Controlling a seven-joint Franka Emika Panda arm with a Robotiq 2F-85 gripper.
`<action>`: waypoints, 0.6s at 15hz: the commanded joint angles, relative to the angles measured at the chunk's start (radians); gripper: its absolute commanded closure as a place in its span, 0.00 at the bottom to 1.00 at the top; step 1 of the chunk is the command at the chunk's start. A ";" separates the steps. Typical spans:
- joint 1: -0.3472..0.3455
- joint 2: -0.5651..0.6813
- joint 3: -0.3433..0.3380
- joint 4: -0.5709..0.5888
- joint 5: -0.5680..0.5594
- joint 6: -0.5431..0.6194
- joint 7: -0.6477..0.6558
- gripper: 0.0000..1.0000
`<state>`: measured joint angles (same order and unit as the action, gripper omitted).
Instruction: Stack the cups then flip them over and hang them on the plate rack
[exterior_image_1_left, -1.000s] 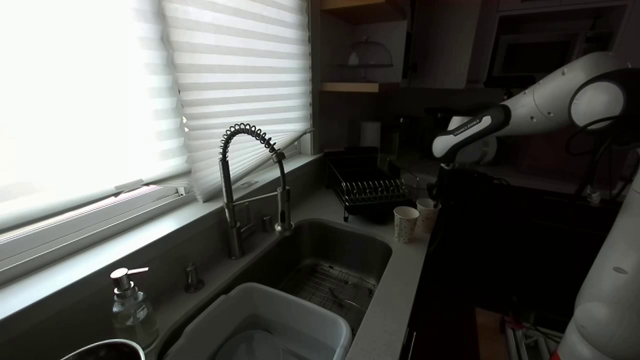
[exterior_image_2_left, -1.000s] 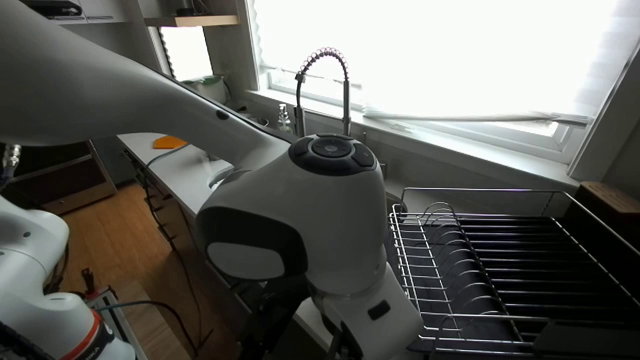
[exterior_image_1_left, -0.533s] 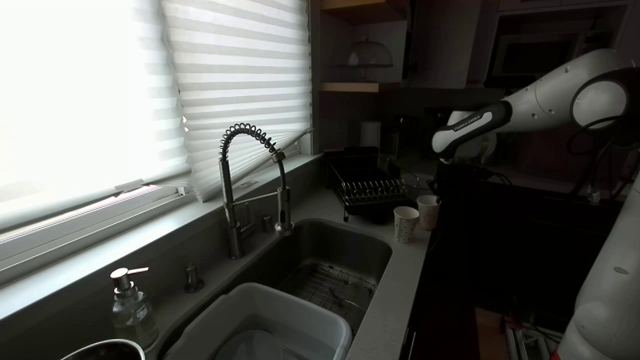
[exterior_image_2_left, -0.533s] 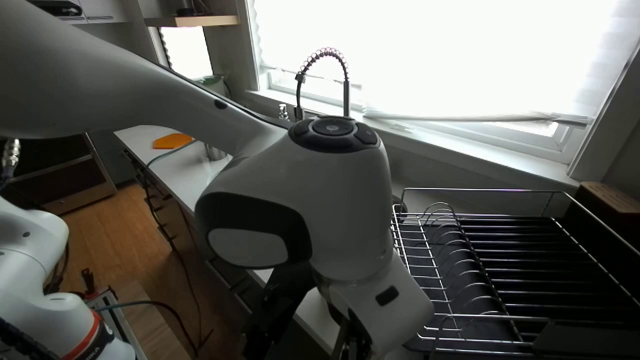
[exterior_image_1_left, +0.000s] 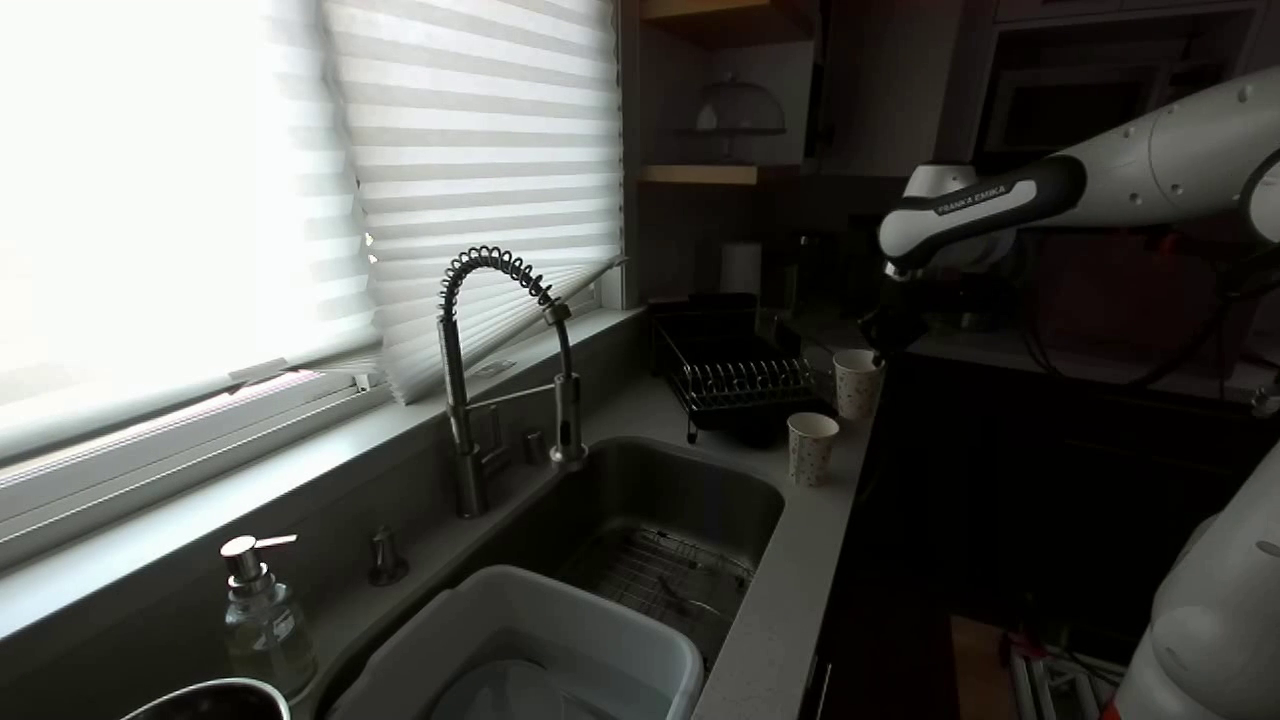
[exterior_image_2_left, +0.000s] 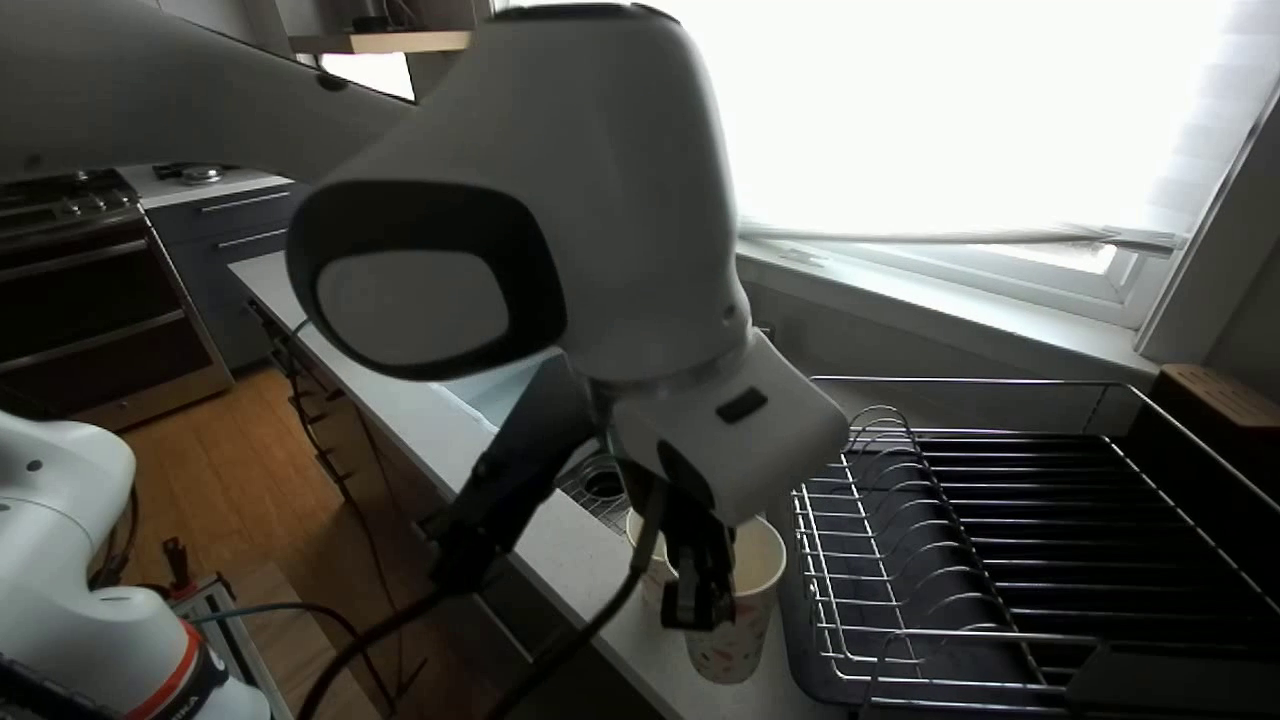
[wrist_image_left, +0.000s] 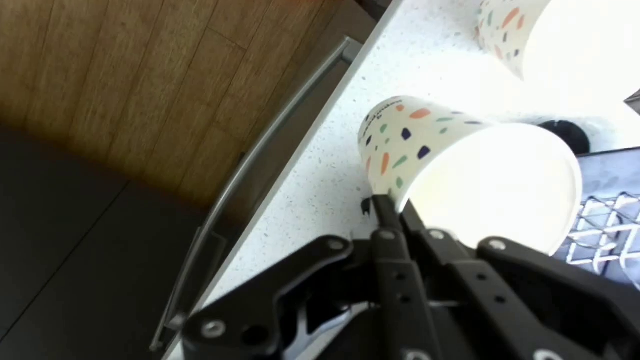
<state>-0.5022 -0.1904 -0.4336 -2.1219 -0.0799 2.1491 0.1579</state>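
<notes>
Speckled paper cup (wrist_image_left: 460, 167): was right of centre in the wrist view, its rim pinched in the narrow-set gripper (wrist_image_left: 397, 206); I could not tell whether its base touched the counter (wrist_image_left: 330, 172). Second paper cup (exterior_image_1_left: 811, 450): stood upright, right of centre in an exterior view. Wire dish rack (exterior_image_2_left: 975, 550): filled the lower right of an exterior view.
</notes>
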 joint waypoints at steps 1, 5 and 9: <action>0.026 -0.120 0.034 -0.007 -0.009 -0.092 0.020 0.99; 0.056 -0.174 0.075 -0.037 0.004 -0.097 0.020 0.99; 0.078 -0.174 0.097 -0.087 0.004 -0.058 0.021 0.99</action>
<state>-0.4426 -0.3479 -0.3415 -2.1498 -0.0809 2.0590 0.1665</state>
